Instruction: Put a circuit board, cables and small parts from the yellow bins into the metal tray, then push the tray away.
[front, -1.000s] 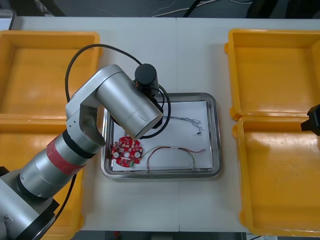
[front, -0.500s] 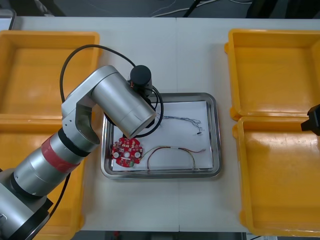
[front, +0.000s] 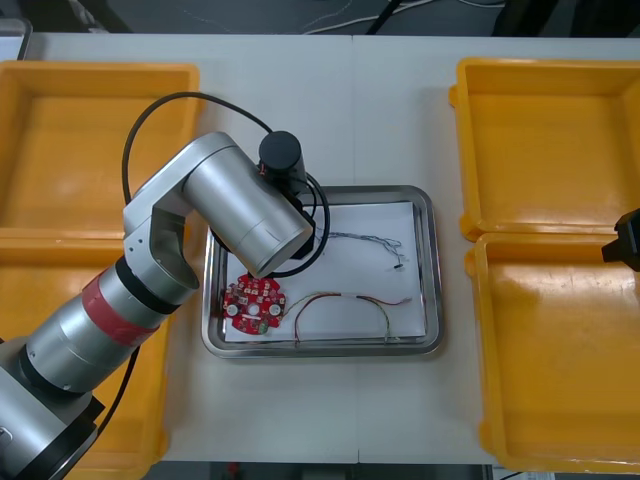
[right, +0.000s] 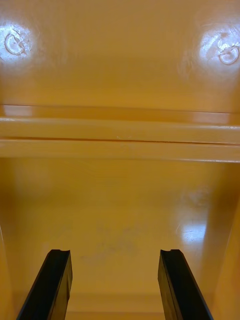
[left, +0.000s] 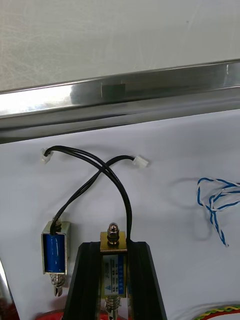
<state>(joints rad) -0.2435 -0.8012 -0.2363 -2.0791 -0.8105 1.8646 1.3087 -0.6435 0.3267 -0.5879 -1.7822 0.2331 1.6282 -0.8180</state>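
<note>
Your left tool (left: 114, 248) pinches a brass-framed small metal part (left: 113, 236) over the shiny, white-lined metal tray (left: 120, 95), beside a blue-coiled small part (left: 55, 252). Your right tool (right: 115, 280) hangs spread above a glossy yellow bin (right: 120, 200).

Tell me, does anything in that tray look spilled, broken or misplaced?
Nothing stands out. The board, cables and one small part lie inside the tray; the left gripper holds a second part next to that one. The right gripper hangs open over a bin.
</note>
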